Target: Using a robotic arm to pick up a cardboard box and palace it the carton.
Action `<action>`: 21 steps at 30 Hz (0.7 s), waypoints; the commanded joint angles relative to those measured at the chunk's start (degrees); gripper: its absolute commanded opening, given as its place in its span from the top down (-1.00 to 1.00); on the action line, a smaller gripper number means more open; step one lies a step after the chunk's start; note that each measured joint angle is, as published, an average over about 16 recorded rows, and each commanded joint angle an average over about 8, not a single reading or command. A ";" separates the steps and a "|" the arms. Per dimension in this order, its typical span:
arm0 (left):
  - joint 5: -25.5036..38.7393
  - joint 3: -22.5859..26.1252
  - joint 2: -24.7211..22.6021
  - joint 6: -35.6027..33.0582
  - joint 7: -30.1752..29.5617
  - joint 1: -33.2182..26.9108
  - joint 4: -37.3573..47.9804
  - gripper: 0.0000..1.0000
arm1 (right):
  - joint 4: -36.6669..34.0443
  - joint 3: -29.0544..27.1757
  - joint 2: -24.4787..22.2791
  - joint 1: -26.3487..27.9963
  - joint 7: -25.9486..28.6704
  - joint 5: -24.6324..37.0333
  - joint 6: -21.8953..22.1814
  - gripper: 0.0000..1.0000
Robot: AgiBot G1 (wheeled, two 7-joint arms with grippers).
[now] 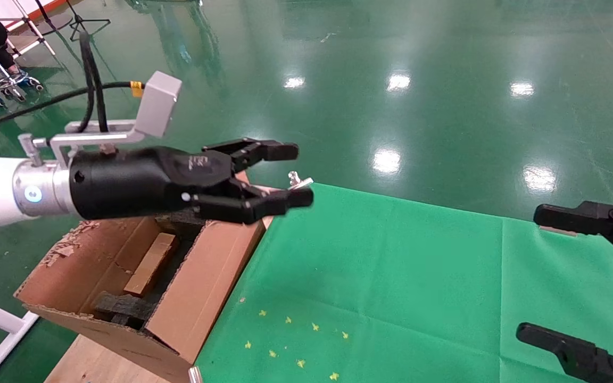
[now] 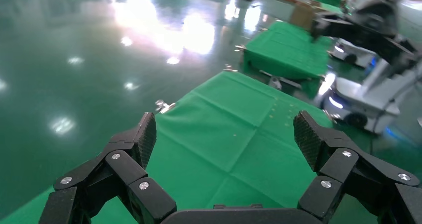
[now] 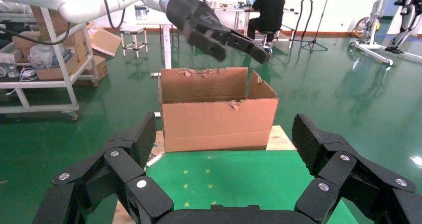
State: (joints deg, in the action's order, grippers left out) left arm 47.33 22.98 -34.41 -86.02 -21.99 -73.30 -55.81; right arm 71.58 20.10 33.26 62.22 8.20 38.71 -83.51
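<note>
The robotic arm reaches in from the left, and its left gripper (image 1: 298, 175) is open and empty above the far right corner of the carton (image 1: 200, 287). It also shows in the right wrist view (image 3: 249, 45) above the carton (image 3: 219, 119). The small cardboard box (image 1: 151, 264) lies inside the carton between dark foam blocks (image 1: 123, 307). In the left wrist view the left gripper (image 2: 224, 134) hangs open over the green cloth (image 2: 234, 129). My right gripper (image 1: 562, 276) is open and empty at the right edge of the table, and the right wrist view shows it (image 3: 224, 134) facing the carton.
The green cloth (image 1: 391, 287) covers the table, with small yellow marks (image 1: 296, 340) near its front. The carton stands on a wooden surface (image 1: 99, 361) at the table's left. A metal clamp (image 1: 298, 181) sits at the cloth's far corner. A seated person (image 3: 268, 7) is in the background.
</note>
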 commanded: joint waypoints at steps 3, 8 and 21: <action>-1.45 -1.85 -0.16 0.09 2.98 3.12 -4.71 -1.00 | 0.00 0.00 0.00 0.00 0.00 0.00 0.00 -1.00; -3.25 -4.14 -0.36 0.20 6.68 6.98 -10.56 -1.00 | 0.00 0.00 0.00 0.00 0.00 0.00 0.00 -1.00; -6.16 -7.69 -0.67 0.31 11.88 13.07 -19.70 -1.00 | -0.02 0.00 -0.01 -0.01 -0.01 -0.02 0.02 -1.00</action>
State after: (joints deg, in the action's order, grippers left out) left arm 41.40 15.55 -35.06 -85.71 -10.39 -60.73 -74.78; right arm 71.57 20.10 33.25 62.21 8.19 38.70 -83.50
